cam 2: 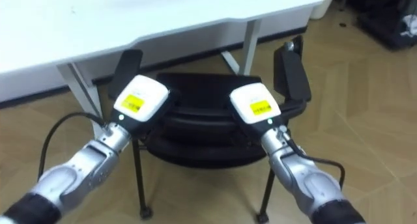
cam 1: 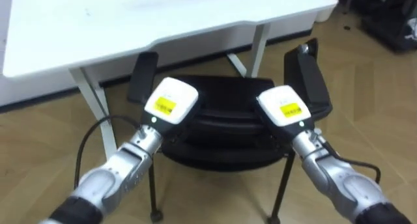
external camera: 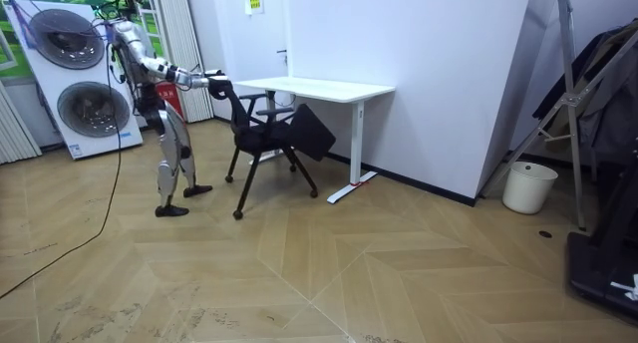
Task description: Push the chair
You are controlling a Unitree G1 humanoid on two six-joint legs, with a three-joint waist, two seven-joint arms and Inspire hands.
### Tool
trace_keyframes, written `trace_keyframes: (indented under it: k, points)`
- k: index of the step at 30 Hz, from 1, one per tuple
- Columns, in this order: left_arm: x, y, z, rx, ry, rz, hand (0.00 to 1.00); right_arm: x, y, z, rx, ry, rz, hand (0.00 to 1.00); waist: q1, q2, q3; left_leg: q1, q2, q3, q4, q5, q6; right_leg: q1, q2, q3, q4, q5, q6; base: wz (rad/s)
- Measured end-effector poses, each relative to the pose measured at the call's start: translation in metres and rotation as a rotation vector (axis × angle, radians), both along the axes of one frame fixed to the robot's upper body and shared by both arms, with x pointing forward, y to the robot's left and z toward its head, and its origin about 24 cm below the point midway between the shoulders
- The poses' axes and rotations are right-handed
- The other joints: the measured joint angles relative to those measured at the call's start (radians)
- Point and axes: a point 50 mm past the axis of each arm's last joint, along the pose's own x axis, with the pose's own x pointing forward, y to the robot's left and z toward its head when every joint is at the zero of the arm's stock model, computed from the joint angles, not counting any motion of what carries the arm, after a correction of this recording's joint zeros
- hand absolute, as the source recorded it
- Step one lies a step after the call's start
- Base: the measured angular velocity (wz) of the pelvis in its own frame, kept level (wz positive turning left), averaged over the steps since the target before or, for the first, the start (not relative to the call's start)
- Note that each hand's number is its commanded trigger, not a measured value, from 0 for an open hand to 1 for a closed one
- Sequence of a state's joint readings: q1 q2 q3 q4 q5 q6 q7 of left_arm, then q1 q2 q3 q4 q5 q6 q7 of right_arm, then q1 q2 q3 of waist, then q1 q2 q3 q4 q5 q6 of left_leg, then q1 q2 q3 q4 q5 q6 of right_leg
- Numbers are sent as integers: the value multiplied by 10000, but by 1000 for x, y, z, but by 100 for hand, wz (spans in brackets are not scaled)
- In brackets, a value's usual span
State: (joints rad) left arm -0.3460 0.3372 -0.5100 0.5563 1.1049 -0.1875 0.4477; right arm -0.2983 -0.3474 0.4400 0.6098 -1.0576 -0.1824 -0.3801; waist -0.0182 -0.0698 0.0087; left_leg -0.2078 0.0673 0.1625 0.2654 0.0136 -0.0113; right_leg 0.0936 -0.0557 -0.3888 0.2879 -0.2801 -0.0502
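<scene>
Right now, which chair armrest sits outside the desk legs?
The right armrest: it shows to the right of the far desk leg. The left armrest shows between that leg and the near leg.

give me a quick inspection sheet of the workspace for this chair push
surface: wooden herringbone floor, the chair's legs stand on it
job's things: black chair with two armrests, just in front of the white desk, facing it
clutter: white bin on the floor by the wall, well away from the chair
hands: left hand and right hand both at the top of the chair's back, side by side; grip cannot be told
cables: nothing seen besides the robot's own
surroundings: stacked washing machines behind the robot; rack with dark clothes at the room view's right
</scene>
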Motion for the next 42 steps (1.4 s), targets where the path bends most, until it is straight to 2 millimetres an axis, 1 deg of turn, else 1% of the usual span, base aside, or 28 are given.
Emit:
trace_keyframes:
  k: [1,3,5,8,9,11,12,14,15,16,18,20,21,22,23,24,25,26,28,30,32,34,35,36,37,38,39,42]
  points:
    - [1,1,1,47,-36,2,100,2,1,1,31,-26,1,100,111,-103,69,73,-83,14,-5,-62,2,76,-95,-36,27,-79,135,7]
    - [3,0,3,36,-94,-27,100,3,0,2,34,-90,-40,100,215,-122,84,83,-126,131,31,-259,34,66,-218,-210,275,-160,277,10]
    - [3,0,3,20,-79,-35,100,3,0,3,25,-97,-62,100,230,-136,107,240,-204,452,-2,-402,141,-175,-566,-359,1210,-319,552,14]
    - [3,0,3,5,-87,-27,100,3,1,3,25,-113,-34,100,297,-211,150,498,-500,880,86,-776,393,-1000,-1463,-220,3651,-344,616,9]
    - [5,0,3,14,-97,-31,100,3,0,3,22,-141,-56,100,293,-276,210,644,-702,883,166,-933,501,-1221,-1866,-147,4481,-215,713,20]
    - [4,-1,2,-18,-43,-26,100,3,-1,2,-13,-138,-67,100,262,-141,321,807,-776,837,461,-1262,644,-1322,-2040,149,5206,253,714,18]
    - [3,-2,2,-31,-19,-40,100,2,-1,2,-30,-122,-80,100,257,-27,383,954,-753,772,574,-1501,707,-1359,-1985,313,5562,718,693,19]
    - [2,-2,0,0,24,-87,100,1,-2,-1,-8,-28,-116,100,265,225,370,1077,-616,521,750,-1882,797,-1658,-1835,524,6171,1766,772,16]
    - [1,-1,0,17,34,-118,100,-1,-1,-2,63,39,-128,100,230,373,394,1218,-529,323,734,-2074,914,-2072,-1709,845,6537,1618,748,18]
    - [1,0,0,41,13,-166,100,-2,0,-2,93,-20,-112,100,236,437,392,1266,-494,203,743,-2192,956,-2578,-1330,1165,6487,744,733,20]
    - [1,3,1,66,-31,-222,100,-3,2,-2,136,-46,-107,100,173,542,365,1339,-476,-62,752,-2306,947,-3456,-742,1500,5760,346,723,43]
    - [0,6,-2,76,17,-226,100,-6,4,-6,92,17,-71,100,43,520,344,1574,-558,-429,753,-2481,936,-3976,-271,1725,4027,412,695,71]
    - [-2,7,-4,96,80,-246,100,-8,6,-9,157,77,-70,100,-143,504,333,1722,-656,-761,768,-2623,905,-4086,-76,1922,2548,746,635,89]
    - [-4,9,-7,93,192,-266,100,-11,7,-11,205,172,-44,100,-266,401,251,1939,-794,-992,747,-2767,881,-4044,-69,2144,1136,1223,650,88]
    - [-6,9,-9,65,248,-264,100,-12,8,-13,222,227,-16,100,-320,362,233,2078,-886,-1127,747,-2857,858,-3999,-102,2335,512,1473,681,83]
    - [-9,9,-12,38,357,-227,100,-15,7,-15,186,362,50,100,-430,249,137,2353,-1036,-1433,810,-3077,818,-3803,-155,2711,-341,2004,706,80]
    - [-12,8,-16,-47,453,-206,100,-17,5,-17,126,453,101,100,-491,246,30,2511,-1003,-1749,1025,-3389,718,-3615,-86,2814,-288,2585,618,77]
    - [-13,8,-16,-82,445,-224,100,-19,4,-15,92,386,234,100,-494,237,4,2552,-956,-1868,1145,-3532,647,-3557,-19,2797,-175,2685,554,62]
    - [-26,14,-18,-406,379,-517,100,-37,1,-14,141,326,741,100,-373,346,60,2718,-741,-1970,1324,-3848,334,-3429,295,2753,152,2755,439,21]
    - [-27,15,-18,-366,370,-516,100,-38,3,-13,111,489,830,100,-384,296,79,2715,-619,-2041,1421,-3970,309,-3391,320,2549,254,2882,315,4]
    - [-24,12,-18,-280,446,-318,100,-34,4,-12,39,610,742,100,-364,322,119,2658,-501,-2067,1480,-4048,316,-3437,430,2713,345,2793,418,8]
    - [-22,11,-19,-257,497,-171,100,-34,6,-11,-93,660,764,100,-428,304,108,2670,-163,-1752,1520,-4152,155,-3676,498,3636,2288,1708,653,33]
    - [-23,14,-18,-210,400,-172,78,-35,9,-9,-184,570,985,39,-377,202,116,2665,-57,-1508,1728,-4230,18,-3485,465,3986,2783,912,808,19]
    - [-22,16,-17,-201,307,-157,78,-34,10,-7,-203,508,1055,39,-270,160,165,2639,-6,-1419,1965,-4306,-56,-3528,597,4015,2947,693,620,-7]
    - [-22,17,-16,-230,248,-82,11,-34,12,-5,-193,411,1113,0,-170,181,279,2467,269,-1353,2655,-4565,-265,-3510,720,3787,3196,299,362,-15]
    - [-21,17,-17,-226,307,-26,0,-34,12,-5,-182,432,1128,0,-130,315,231,2370,454,-1372,2922,-4670,-345,-3473,904,3708,3167,243,294,-7]
    - [-20,17,-18,-178,369,48,0,-33,15,-7,-92,512,1034,0,-79,446,208,2272,786,-1389,3205,-4815,-496,-3395,1084,3433,3059,212,240,-6]
    - [-19,19,-19,-183,389,378,0,-33,20,-14,309,811,648,0,-94,379,135,2160,912,-1785,2990,-4705,-515,-3161,1105,2757,2574,195,205,22]
